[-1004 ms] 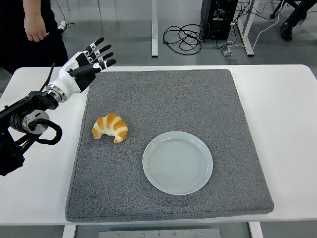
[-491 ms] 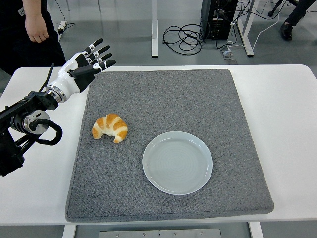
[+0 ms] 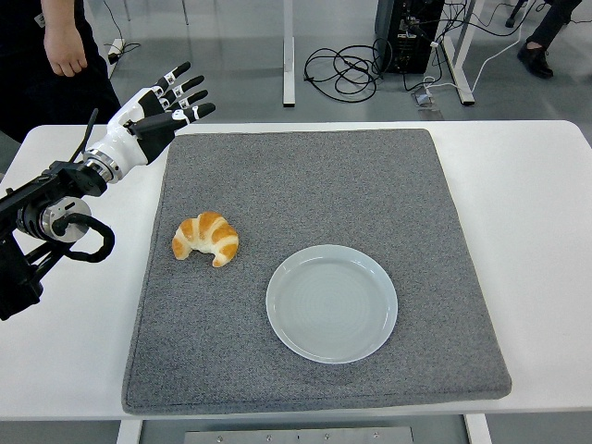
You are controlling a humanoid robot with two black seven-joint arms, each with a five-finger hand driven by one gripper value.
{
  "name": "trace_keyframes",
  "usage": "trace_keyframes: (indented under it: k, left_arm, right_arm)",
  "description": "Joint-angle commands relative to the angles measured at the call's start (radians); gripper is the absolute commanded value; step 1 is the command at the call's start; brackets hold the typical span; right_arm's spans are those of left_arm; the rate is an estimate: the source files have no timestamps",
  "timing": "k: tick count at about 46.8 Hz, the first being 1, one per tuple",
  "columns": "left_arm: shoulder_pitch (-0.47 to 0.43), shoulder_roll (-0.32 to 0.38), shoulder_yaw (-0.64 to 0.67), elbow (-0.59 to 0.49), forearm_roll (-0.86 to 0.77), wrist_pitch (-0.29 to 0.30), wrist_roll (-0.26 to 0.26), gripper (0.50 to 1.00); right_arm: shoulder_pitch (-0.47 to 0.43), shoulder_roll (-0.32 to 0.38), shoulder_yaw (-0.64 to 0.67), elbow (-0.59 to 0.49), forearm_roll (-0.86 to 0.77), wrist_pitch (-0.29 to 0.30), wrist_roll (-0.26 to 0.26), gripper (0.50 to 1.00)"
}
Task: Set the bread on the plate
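Now left hand (image 3: 153,118) slightly higher, farther back, croissant (image 3: 206,240) unmoved

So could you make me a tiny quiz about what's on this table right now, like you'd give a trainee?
1. True or false: the croissant already lies on the plate.
2. Which side of the plate is the croissant on, seen from the robot: A) left, B) right, C) directly behind?
3. Fill in: the left hand hovers near the far left corner of the grey ___, fingers spread, holding nothing.

Key:
1. False; it lies on the mat, apart from the plate.
2. A.
3. mat.
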Motion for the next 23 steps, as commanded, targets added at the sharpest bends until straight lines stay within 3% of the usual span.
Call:
trace_keyframes:
  k: [1,15,23]
  left_arm:
    - [-0.011,0.008,-0.001,-0.006,0.046,0.0,-0.001,0.96]
    - [-0.116,0.068,0.003,-0.041,0.161,-0.006,0.0,0.96]
    - [-0.194,0.122,0.103,-0.121,0.284,-0.002,0.002,0.958]
  right_arm:
    - [0.0,0.0,0.001,0.0,0.0,0.0,0.0,1.0]
    - [0.0,0.0,0.001,0.0,0.0,0.0,0.0,1.0]
    - [0.0,0.0,-0.001,0.002,0.0,0.0,0.0,1.0]
